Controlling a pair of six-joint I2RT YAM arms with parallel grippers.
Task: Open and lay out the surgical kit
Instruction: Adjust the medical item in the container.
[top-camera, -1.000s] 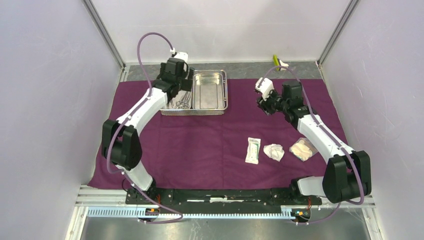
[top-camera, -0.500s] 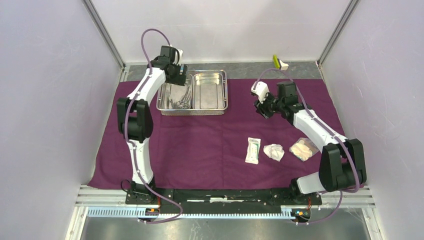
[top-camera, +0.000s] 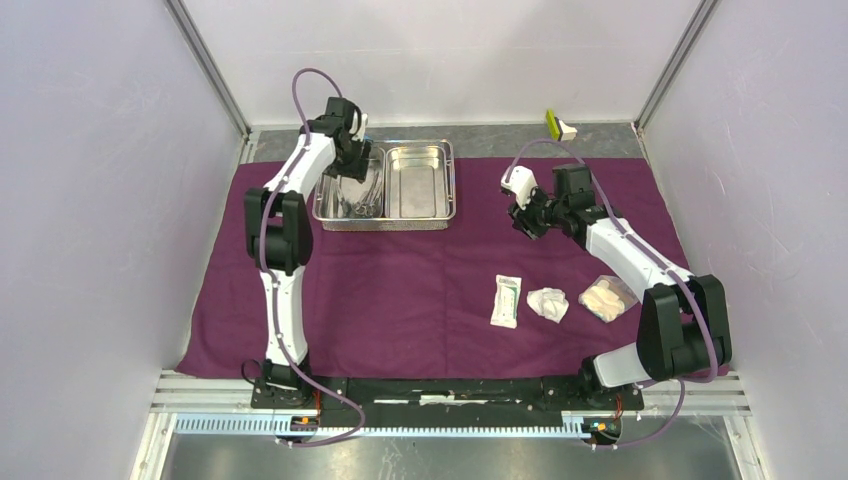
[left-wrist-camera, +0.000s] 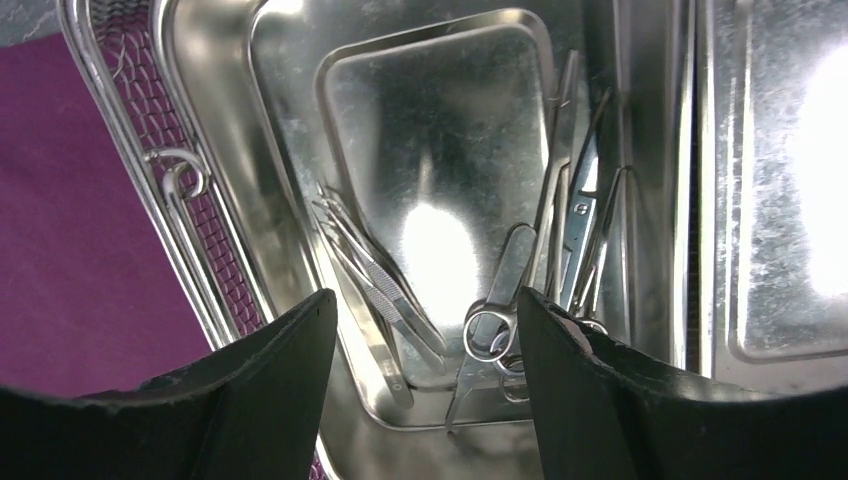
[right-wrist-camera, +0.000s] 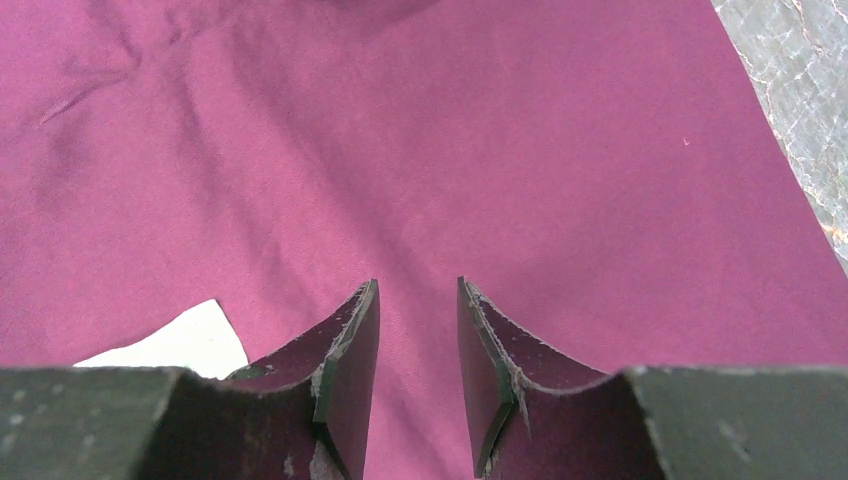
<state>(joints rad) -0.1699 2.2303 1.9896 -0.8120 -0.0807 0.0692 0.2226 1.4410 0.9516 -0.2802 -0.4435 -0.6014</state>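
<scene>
Jaws on both arms hold nothing: fairly wide on the left gripper (left-wrist-camera: 428, 300), narrow on the right gripper (right-wrist-camera: 417, 285). Spread flat as the working field, the purple cloth (top-camera: 400, 290) carries most things. On it the steel tray (top-camera: 420, 223) has 2 compartments; the left gripper hangs over the left one, likely to pick an instrument. The white sealed packet (top-camera: 506, 300) and gauze wad (top-camera: 548, 303) lie set out. The forceps (left-wrist-camera: 560, 190) and tweezers (left-wrist-camera: 385, 290) lie in that left compartment.

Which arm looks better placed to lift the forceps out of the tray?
Left. Its open gripper hovers right above the forceps in the tray; the right gripper hangs over bare cloth, away from the tray.
</scene>
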